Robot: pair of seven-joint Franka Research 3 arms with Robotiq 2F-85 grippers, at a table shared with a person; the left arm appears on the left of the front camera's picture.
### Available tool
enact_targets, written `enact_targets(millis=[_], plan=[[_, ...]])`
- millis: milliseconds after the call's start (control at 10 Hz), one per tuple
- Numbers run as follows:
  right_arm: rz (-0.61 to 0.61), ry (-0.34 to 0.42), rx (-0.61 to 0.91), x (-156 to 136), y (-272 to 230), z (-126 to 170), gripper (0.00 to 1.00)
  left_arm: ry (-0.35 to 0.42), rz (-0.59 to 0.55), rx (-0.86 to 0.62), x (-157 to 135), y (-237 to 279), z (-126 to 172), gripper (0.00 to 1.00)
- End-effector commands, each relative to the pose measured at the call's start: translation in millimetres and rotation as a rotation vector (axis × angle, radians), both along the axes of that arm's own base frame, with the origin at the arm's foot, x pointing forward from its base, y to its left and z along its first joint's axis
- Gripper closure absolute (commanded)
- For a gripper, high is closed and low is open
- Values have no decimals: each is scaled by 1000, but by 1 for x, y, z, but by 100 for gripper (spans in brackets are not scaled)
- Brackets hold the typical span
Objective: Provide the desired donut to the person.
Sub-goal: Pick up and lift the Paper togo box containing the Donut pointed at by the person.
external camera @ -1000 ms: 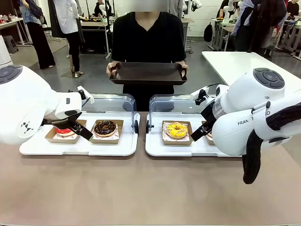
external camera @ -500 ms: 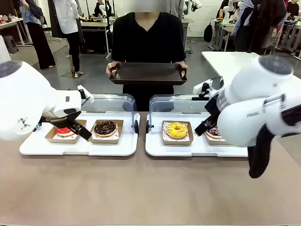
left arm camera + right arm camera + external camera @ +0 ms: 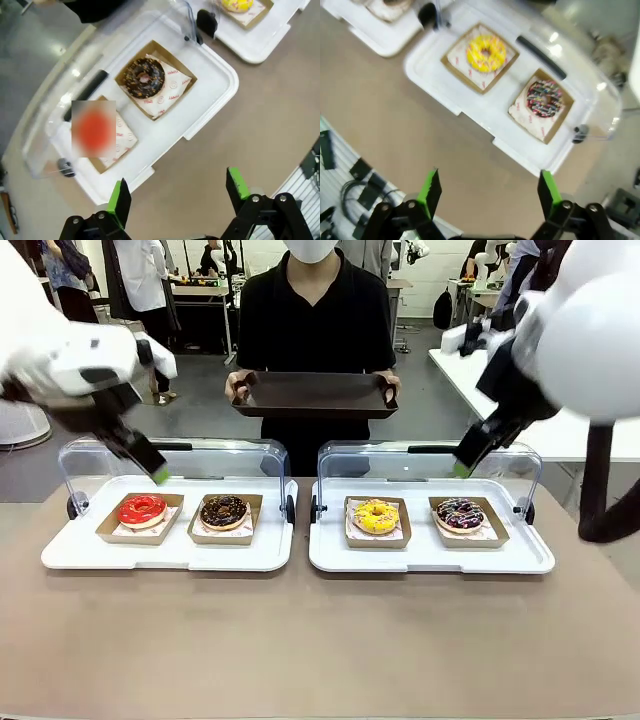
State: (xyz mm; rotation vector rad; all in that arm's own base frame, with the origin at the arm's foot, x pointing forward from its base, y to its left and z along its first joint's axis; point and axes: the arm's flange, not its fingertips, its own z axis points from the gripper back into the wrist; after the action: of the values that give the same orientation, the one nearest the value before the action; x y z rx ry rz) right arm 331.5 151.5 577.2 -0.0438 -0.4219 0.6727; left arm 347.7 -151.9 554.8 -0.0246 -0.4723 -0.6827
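Closest is the plain brown table (image 3: 300, 640). On it lie the left white plastic tray (image 3: 70, 555) and the right white plastic tray (image 3: 500, 560). Each holds two donuts in little brown card boxes. The shiny red donut (image 3: 142, 509) and the dark chocolate donut (image 3: 223, 509) sit on the left one. The yellow sprinkled donut (image 3: 376, 515) and the dark donut with coloured sprinkles (image 3: 459, 513) sit on the right one.

The left gripper (image 3: 177, 187) hangs high above its tray, jaws wide, holding nothing. The right gripper (image 3: 489, 184) is the same on its side.

Clear plastic lids (image 3: 240, 455) stand open behind the donuts. Across the table the person (image 3: 315, 320) in black holds a dark brown serving tray (image 3: 315, 395) with both hands.

No donut is picked up yet, so I think the job has hardly begun. Which donut is wanted I cannot tell. Grabbing it and putting it on the person's tray are left.
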Motion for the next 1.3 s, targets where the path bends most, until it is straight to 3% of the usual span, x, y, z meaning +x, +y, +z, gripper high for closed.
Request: enact_targets(millis=[0,100,200,600,800,1000,1200], plan=[[-13,0,-32,6,6,24,0,-17,34,55,1,-4,30,0],[-14,5,-38,4,6,26,0,-52,63,70,0,-3,39,0],[0,2,-3,-3,1,22,0,-13,4,9,-3,0,28,0],[2,9,-8,-3,3,28,0,-12,16,31,-3,0,35,0],[151,144,321,25,-57,24,0,99,-162,-309,13,54,51,0],[243,130,525,42,-112,17,0,106,-299,-485,19,101,62,0],[346,46,690,47,-162,10,0,49,-454,-608,17,147,68,0]])
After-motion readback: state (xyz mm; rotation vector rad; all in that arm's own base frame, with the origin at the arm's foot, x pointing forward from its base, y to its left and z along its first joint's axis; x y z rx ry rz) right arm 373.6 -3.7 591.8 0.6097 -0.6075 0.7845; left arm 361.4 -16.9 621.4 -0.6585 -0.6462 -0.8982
